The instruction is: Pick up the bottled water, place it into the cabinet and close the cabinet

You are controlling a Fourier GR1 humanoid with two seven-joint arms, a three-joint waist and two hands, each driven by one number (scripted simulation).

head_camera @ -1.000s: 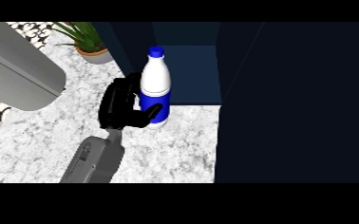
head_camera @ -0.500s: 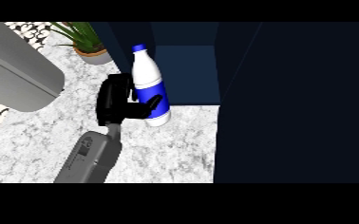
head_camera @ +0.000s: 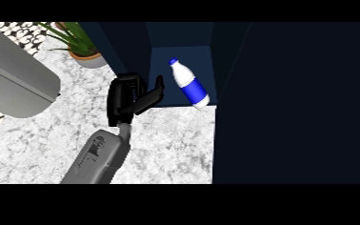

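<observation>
The water bottle (head_camera: 190, 88), white with a blue label and blue cap, is inside the open dark-blue cabinet (head_camera: 179, 40). It leans with its cap toward the upper left and its base near the cabinet's front edge. My left hand (head_camera: 126, 97) is just left of it at the cabinet's mouth, open, with the thumb pointing toward the bottle. A small gap separates them. The right hand shows nowhere in the head view.
The dark cabinet door (head_camera: 288, 105) stands open and fills the right side. A potted plant (head_camera: 81, 47) stands at the back left, and a rounded grey object (head_camera: 21, 86) sits at the left edge. The marble counter (head_camera: 162, 148) lies in front.
The bottle went from the counter in my left hand into the cabinet. The hand let go and opened, and the bottle now leans more steeply to the left.
</observation>
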